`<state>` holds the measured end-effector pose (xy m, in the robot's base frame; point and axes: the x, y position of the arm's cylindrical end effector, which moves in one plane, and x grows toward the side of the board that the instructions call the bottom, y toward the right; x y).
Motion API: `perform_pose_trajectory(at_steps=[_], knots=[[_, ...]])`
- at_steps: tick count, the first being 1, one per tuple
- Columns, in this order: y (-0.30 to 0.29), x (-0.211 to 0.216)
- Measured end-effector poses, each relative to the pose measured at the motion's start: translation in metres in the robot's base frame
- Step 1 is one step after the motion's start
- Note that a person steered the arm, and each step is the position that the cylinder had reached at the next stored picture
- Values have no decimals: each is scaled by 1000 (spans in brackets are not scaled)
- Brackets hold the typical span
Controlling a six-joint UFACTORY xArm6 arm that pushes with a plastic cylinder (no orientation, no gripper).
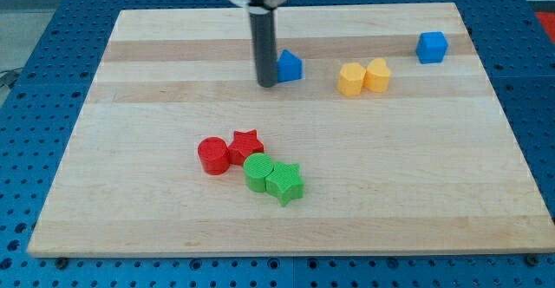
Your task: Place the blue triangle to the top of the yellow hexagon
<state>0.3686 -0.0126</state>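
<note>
The blue triangle [290, 65] lies on the wooden board [130, 149] near the view's top centre. My tip [266, 83] stands right against its left side. The yellow hexagon [351, 79] sits to the right of the triangle, with a small gap between them. A second yellow block [377, 74] touches the hexagon's right side.
A blue cube [431, 47] sits near the board's top right. A red cylinder [213, 156] and red star [246, 142] lie below centre left, beside a green cylinder [257, 172] and green star [284, 182].
</note>
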Motion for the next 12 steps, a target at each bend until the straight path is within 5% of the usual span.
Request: perform_pose_trajectory(at_steps=[2, 5, 7, 12], knots=[[57, 0], [-48, 9], [0, -36], [69, -28]])
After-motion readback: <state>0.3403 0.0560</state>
